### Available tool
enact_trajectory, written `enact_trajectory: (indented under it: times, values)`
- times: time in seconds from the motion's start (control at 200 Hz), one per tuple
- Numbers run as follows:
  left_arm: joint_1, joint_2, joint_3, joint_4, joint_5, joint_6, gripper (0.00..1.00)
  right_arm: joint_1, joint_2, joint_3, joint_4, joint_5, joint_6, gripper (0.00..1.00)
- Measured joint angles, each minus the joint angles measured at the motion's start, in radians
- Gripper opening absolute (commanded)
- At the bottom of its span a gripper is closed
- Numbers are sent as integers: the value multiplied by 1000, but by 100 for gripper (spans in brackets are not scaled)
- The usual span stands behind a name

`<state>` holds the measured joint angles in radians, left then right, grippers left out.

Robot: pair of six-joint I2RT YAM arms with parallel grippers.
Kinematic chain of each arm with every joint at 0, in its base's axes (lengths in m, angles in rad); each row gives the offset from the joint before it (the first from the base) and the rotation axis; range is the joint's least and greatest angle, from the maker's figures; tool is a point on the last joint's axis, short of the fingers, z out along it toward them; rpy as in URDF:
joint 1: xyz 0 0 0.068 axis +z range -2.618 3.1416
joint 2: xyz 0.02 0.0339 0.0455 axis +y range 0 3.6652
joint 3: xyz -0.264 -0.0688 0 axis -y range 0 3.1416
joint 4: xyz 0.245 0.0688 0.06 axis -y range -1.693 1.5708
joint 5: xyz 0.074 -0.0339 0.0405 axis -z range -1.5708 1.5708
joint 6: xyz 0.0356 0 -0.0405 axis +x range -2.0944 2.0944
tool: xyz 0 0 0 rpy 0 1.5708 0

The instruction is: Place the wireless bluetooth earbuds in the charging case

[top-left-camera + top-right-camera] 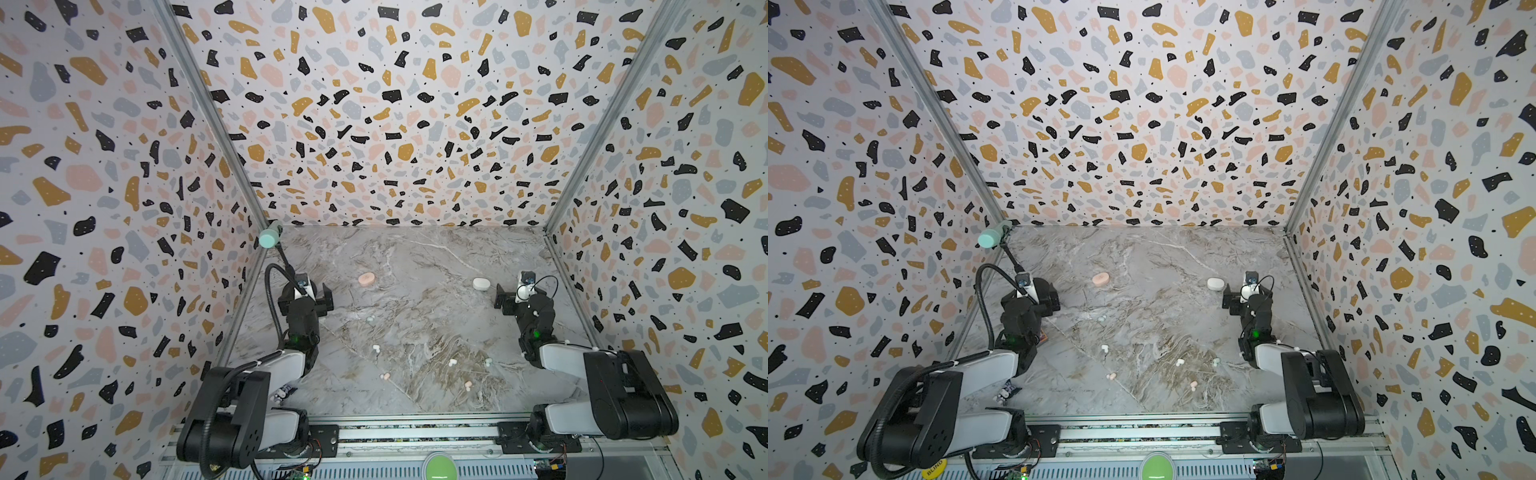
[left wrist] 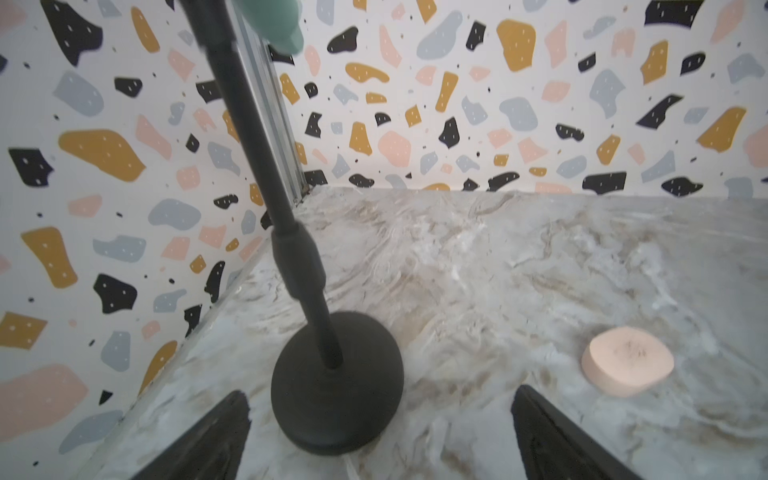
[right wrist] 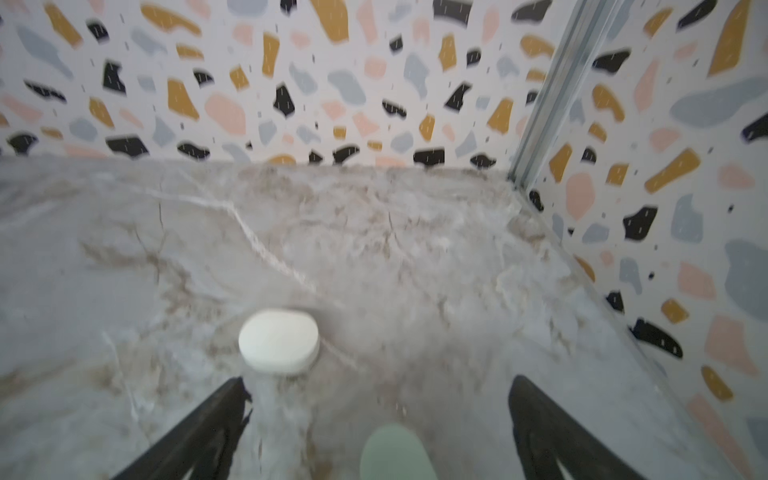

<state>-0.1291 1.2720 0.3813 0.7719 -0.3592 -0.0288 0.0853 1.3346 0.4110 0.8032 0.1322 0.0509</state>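
The bench (image 1: 415, 257) has six tiny buds lying loose on it, none in a case. Closest to the near edge are a pink earbud (image 1: 385, 376) and a second pink earbud (image 1: 468, 385). A bit farther in lie a white earbud (image 1: 377, 348), a second white earbud (image 1: 452, 362) and a mint earbud (image 1: 488, 361). The last mint earbud (image 1: 370, 319) lies farther in again, closer to the left arm.

These buds are small and round. I think one could slip out of a pinch and roll away, maybe off the near edge.

Next come the arms. The left gripper (image 1: 307, 301) is by the left edge, wide open and holding nothing. The black stand (image 2: 336, 386) has its round foot right in front of those jaws, so a move forward could bump it.

The right gripper (image 1: 519, 301) is by the right edge, also wide open and holding nothing. In the right wrist view a green case (image 3: 397, 453) lies just under it, and only part of it shows. A drop straight down could knock it.

The white case (image 1: 481, 284) sits just beside the right gripper, with its lid shut. The pink case (image 1: 366, 279) sits farther in, apart from both arms, also shut. Nothing can be seen inside any case. I think a lid must be opened first, or the buds cannot go in. A bud could also end up in the wrong colour case.
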Motion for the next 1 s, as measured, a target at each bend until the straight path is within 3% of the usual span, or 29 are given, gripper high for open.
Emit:
enact_trajectory:
  times: [0.255,0.496,0.791,1.001]
  values:
    - [-61,-84,130,-281,3,-47,100,-3,-93,235,-477,9,114,99]
    - [-116,-84,177,-459,68,-69,100,-96,67,437,-879,-101,163,97]
    - [-130,-40,255,-511,156,-72,100,-176,321,638,-1091,-266,118,80]
    - [-142,-6,276,-551,196,-74,100,-175,452,738,-1165,-318,70,79]
